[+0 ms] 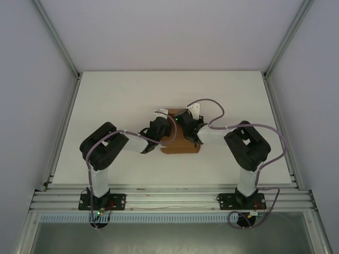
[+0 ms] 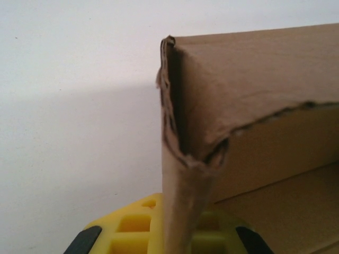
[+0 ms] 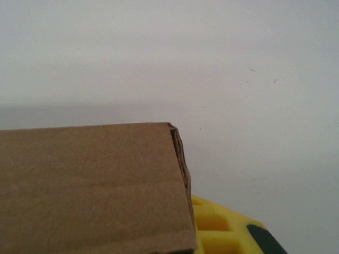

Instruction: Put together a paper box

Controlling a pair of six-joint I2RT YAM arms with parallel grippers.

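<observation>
Top external view: on the white surface (image 1: 106,100), the left gripper (image 1: 158,128) meets the paper box (image 1: 183,144) at centre, with the right gripper (image 1: 186,123) beside it. One ragged corner wall stands raised, and what shows of the inside holds nothing. Judged step: raising the walls. Next, press the flap squarely home. The left gripper's fingers are clamped on the cardboard; whether the right gripper's are clamped, I cannot tell.
</observation>
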